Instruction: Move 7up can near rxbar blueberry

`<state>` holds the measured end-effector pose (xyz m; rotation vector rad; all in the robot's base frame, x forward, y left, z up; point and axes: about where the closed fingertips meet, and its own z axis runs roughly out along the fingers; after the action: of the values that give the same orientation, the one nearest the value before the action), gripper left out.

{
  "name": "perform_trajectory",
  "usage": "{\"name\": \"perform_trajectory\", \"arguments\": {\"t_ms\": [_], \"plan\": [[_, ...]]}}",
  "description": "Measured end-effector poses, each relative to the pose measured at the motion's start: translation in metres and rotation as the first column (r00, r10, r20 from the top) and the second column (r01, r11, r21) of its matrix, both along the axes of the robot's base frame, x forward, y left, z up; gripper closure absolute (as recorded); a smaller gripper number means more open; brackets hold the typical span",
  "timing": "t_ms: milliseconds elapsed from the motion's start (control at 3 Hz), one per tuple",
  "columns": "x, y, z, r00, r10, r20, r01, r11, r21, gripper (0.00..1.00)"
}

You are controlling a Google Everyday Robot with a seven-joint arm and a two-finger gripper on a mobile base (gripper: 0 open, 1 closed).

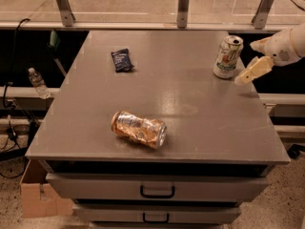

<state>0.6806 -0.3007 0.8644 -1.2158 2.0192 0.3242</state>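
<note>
Grey flat-topped drawer table (200, 128) | front: crushed orange-and-silver can (139, 129) lying on its side, a bystander | far right: cream two-finger gripper (254, 58), spread and empty, just beside the upright white-and-silver, green-marked 7up can (228, 56), likely lining up a grasp | far left: flat navy rxbar blueberry (122, 60), well apart from it

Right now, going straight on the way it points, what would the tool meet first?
Probably the 7up can: the tool, over the right edge of the table, points left at it. Depth is unclear; it could pass in front.
</note>
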Motion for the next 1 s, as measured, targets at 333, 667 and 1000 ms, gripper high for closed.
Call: {"name": "perform_trajectory", "arguments": {"t_ms": [333,667,1000], "plan": [[0.003,0.008,0.01,0.9997,0.02,-0.011,-0.018,0.991,0.132,0.0],[-0.009,0.028,0.022,0.9949,0.082,-0.059,-0.065,0.967,0.246,0.18],[-0.015,0.062,0.03,0.9851,0.156,-0.072,-0.124,0.933,0.337,0.4]]}}
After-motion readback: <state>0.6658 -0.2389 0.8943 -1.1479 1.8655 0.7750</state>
